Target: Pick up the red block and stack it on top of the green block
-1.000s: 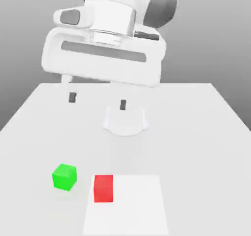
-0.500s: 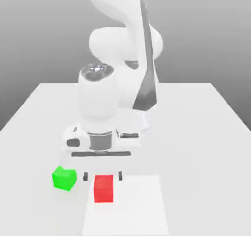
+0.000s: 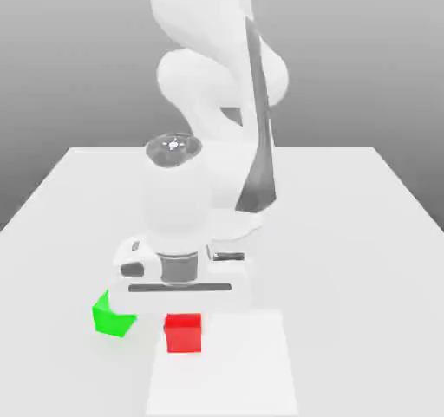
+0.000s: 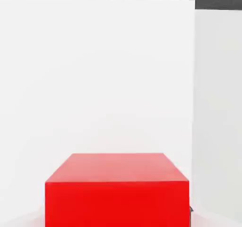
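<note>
The red block [image 3: 183,335] rests on the table near the front, at the edge of a lighter white patch. My gripper [image 3: 183,309] has come straight down over it, and the white hand covers the block's upper rear. In the hand view the red block [image 4: 117,188] looms large and close, sitting between the jaws. The gripper is shut on it. The green block [image 3: 113,317] stands just to the exterior view's left of the red one, apart from it. The hand's corner hides part of its top.
A lighter white square patch [image 3: 230,368] lies on the white table [image 3: 364,233] at the front, also seen as the white patch [image 4: 94,79] in the hand view. The arm's body rises behind the hand at the table's middle.
The hand swung down from high above the table to the red block, then sank a little lower over it. The fingers went from open to shut around the block.
</note>
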Tool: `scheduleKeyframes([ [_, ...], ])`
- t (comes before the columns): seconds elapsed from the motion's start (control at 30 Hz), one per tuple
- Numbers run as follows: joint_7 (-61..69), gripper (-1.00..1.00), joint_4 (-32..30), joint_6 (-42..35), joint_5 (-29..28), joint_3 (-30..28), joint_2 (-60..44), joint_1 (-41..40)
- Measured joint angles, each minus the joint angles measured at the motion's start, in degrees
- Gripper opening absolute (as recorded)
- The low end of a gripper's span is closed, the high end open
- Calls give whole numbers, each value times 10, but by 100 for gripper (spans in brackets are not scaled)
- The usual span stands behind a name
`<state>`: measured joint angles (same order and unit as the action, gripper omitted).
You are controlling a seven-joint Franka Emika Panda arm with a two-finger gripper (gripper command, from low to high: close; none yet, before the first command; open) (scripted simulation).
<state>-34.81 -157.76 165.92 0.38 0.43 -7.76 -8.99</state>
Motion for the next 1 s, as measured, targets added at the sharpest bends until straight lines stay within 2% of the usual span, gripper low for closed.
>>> scheduleKeyframes([
  [0.2,-29,-100,-14,-62,-9,-3,72,-7],
  [0.5,-279,-100,-29,-95,-41,-42,117,-70],
  [0.8,-508,-100,-45,-124,-30,-59,165,-136],
  [1.0,-534,-100,-44,-42,-7,-63,82,-142],
])
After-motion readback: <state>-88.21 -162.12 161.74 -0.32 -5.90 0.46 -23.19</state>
